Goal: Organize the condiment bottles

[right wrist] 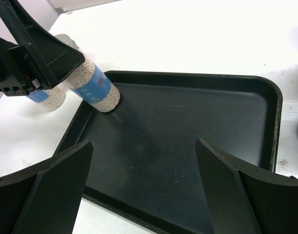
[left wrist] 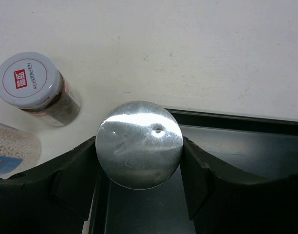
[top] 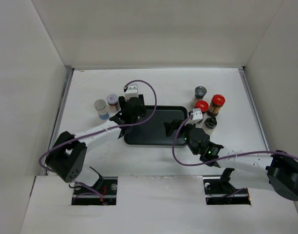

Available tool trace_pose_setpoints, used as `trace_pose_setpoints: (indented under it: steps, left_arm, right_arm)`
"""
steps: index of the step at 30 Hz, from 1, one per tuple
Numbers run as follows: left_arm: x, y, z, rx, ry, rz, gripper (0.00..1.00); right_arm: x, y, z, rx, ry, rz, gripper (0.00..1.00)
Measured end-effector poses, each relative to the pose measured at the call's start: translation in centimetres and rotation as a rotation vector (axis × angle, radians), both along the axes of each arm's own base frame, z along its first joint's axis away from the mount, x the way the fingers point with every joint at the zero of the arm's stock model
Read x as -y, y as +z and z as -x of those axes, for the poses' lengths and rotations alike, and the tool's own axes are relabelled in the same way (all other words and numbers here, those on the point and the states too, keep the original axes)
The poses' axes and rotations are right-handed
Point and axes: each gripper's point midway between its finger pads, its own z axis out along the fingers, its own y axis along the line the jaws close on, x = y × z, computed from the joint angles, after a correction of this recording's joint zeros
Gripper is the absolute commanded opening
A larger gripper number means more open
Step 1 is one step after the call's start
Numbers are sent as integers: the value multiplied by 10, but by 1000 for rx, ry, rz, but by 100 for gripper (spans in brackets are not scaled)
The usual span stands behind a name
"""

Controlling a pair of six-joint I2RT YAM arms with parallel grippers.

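Note:
My left gripper is shut on a grey-lidded jar; its silvery lid sits between my fingers. In the right wrist view this blue-banded jar is tilted, its base at the far left corner of the black tray. A second blue-banded jar and a white-topped red-labelled jar stand left of the tray. Two red-lidded jars, a silvery-lidded jar and a dark-lidded jar stand right of it. My right gripper is open and empty above the tray's right part.
White walls enclose the table on the left, back and right. The white-topped jar and the second blue-banded jar stand close to my left fingers. My arms' purple cables loop over the tray's ends.

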Motion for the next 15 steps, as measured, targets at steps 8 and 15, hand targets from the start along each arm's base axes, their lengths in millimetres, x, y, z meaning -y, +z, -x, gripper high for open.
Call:
trace_pose_setpoints:
  steps: [8, 15]
  left_arm:
    - [6, 1, -4, 23, -11, 35, 62]
    - [6, 10, -10, 58, 0, 60, 76]
  right_arm:
    - [1, 0, -1, -1, -2, 0, 94]
    - [1, 1, -1, -1, -2, -6, 96]
